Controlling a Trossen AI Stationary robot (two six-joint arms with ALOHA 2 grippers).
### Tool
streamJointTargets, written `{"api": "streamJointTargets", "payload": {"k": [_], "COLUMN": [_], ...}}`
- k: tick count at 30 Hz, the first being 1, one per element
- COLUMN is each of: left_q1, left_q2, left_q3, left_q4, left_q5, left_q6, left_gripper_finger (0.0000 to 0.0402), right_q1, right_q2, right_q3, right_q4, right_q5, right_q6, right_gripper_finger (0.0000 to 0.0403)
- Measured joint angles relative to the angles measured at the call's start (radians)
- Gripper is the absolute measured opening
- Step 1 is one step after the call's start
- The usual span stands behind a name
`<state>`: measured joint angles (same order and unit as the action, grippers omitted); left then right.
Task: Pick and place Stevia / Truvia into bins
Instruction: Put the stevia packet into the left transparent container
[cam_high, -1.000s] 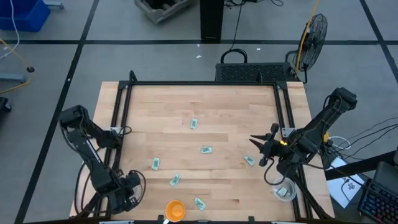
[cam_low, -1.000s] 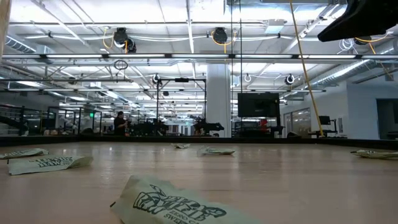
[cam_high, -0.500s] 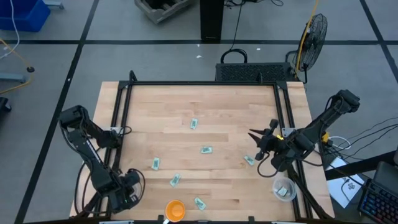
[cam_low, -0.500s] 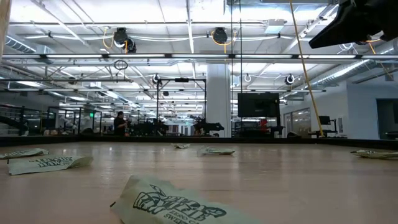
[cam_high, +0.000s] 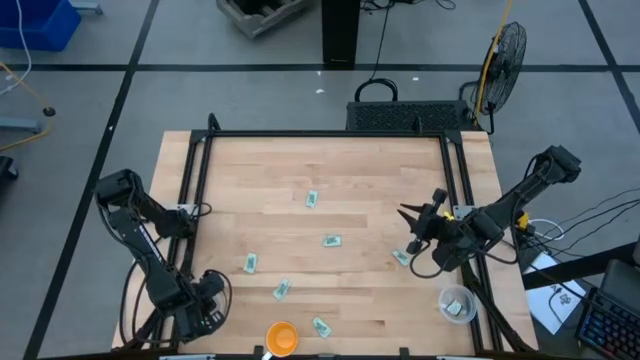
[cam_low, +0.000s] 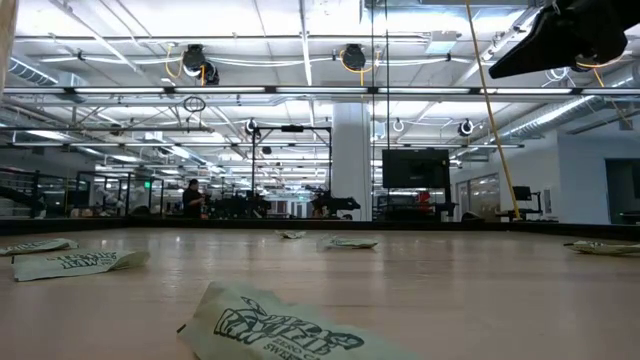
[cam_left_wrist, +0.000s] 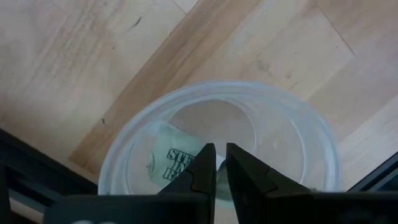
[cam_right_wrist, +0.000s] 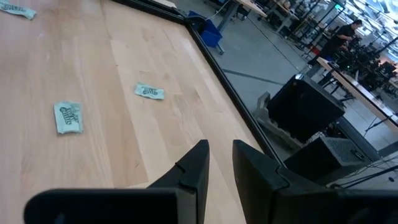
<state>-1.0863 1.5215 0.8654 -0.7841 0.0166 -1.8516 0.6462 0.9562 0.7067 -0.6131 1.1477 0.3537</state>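
Observation:
Several pale green sachets lie flat on the wooden table (cam_high: 270, 170); the nearest to my right gripper (cam_high: 403, 213) is the sachet (cam_high: 400, 258) just on its near side. The right gripper hangs above the table's right part, narrowly open and empty; it also shows in the low view (cam_low: 560, 35). The right clear cup (cam_high: 457, 305) stands at the near right with sachets inside. My left gripper (cam_left_wrist: 221, 165) hangs narrowly open over the left clear cup (cam_left_wrist: 124, 155) at the near left, where one sachet (cam_left_wrist: 177, 163) lies on the cup's bottom.
An orange bowl (cam_high: 282, 337) stands at the near edge beside a sachet (cam_high: 320, 326). More sachets lie at mid-table (cam_high: 331, 241), farther back (cam_high: 312, 199) and near left (cam_high: 250, 264). A black frame (cam_high: 460, 190) runs along the table's sides.
My right gripper has moved a little toward the table's far edge, away from the right cup, which now shows clear of the arm. In the low view it has come lower into the picture.

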Motion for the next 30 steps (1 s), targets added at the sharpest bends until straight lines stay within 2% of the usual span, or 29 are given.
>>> {"api": "streamJointTargets", "payload": {"k": [8, 12, 14, 18, 20, 22, 26, 30], "left_q1": [0.0, 0.006, 0.02, 0.069, 0.097, 0.124, 0.178, 0.234], "left_q2": [0.0, -0.001, -0.011, -0.056, -0.092, -0.125, -0.198, -0.254], "left_q3": [0.0, 0.0, 0.0, 0.0, 0.0, 0.0, 0.0, 0.0], "left_q4": [-0.013, -0.025, -0.025, -0.029, -0.028, -0.032, -0.041, -0.047], "left_q5": [-0.003, -0.046, -0.03, 0.098, 0.171, 0.2, 0.146, 0.023], "left_q6": [0.008, 0.048, 0.043, 0.041, 0.04, 0.04, 0.063, 0.129], "left_gripper_finger": [0.0123, 0.0143, 0.0144, 0.0133, 0.0125, 0.0118, 0.0101, 0.0089], "right_q1": [-0.004, -0.004, -0.005, -0.006, -0.006, -0.006, -0.006, -0.006], "right_q2": [0.0, 0.0, 0.0, 0.0, 0.0, 0.0, 0.0, 0.0], "right_q3": [0.0, 0.0, 0.0, 0.0, 0.0, 0.0, 0.0, 0.0], "right_q4": [0.004, 0.005, 0.015, 0.047, 0.072, 0.094, 0.143, 0.186], "right_q5": [-0.001, -0.001, -0.001, -0.003, -0.026, -0.068, -0.179, -0.219], "right_q6": [0.0, 0.0, 0.0, 0.0, -0.005, -0.03, -0.105, -0.167], "right_gripper_finger": [0.0064, 0.0063, 0.0064, 0.0064, 0.0063, 0.0063, 0.0063, 0.0063]}}
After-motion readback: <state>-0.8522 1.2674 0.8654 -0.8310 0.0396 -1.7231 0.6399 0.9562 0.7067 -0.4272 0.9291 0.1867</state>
